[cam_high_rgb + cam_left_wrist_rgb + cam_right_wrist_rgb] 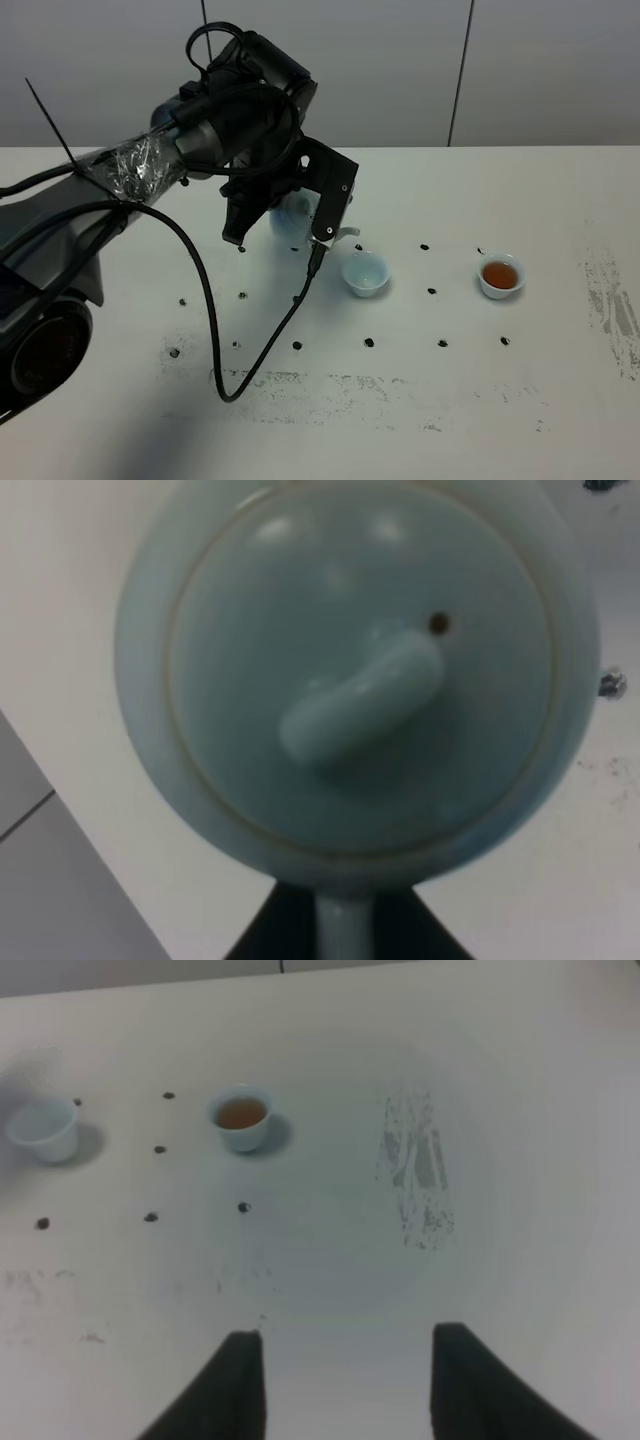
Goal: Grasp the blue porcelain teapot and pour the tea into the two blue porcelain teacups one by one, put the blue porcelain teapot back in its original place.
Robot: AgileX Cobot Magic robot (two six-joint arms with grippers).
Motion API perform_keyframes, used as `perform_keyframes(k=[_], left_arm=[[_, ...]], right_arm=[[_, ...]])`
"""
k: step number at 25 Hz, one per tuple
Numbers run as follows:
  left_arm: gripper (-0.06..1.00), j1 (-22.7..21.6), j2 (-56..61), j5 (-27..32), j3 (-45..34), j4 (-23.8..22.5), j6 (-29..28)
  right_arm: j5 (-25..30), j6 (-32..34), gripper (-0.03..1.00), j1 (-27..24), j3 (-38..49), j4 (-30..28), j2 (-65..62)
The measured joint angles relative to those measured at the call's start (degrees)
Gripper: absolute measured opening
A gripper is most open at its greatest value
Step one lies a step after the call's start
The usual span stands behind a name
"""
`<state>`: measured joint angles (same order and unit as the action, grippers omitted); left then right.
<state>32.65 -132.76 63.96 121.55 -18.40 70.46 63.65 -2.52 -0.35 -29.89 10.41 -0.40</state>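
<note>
My left gripper [283, 200] is shut on the loop handle of the blue porcelain teapot [293, 222], holding it above the table. Its spout points right, toward the nearer teacup [365, 273], which looks pale inside. No stream of tea shows. The left wrist view is filled by the teapot [350, 670], seen onto its knobbed lid, with the handle between the dark fingers [275, 935]. The second teacup [500, 275] holds amber tea. In the right wrist view both teacups appear, the filled one [241, 1117] and the pale one [43, 1128]. My right gripper [348, 1380] is open and empty.
Small black dots [369, 342] mark a grid on the white table [560, 400]. A black cable [215, 330] loops from the left arm down onto the table in front. Grey scuffs [610, 300] mark the right side.
</note>
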Motion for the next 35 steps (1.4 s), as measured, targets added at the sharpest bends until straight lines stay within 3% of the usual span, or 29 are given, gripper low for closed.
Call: perform_keyframes(k=[20,35], left_arm=[[0.08,6.3,-2.9,-0.4,0.0,-15.5,0.1],[0.08,8.5,-4.9,-3.2,0.0,-21.1,0.1]], right_arm=[[0.0,0.0,0.37,0.0,0.0,0.0,0.0],[0.0,0.0,0.37,0.0,0.0,0.0,0.0]])
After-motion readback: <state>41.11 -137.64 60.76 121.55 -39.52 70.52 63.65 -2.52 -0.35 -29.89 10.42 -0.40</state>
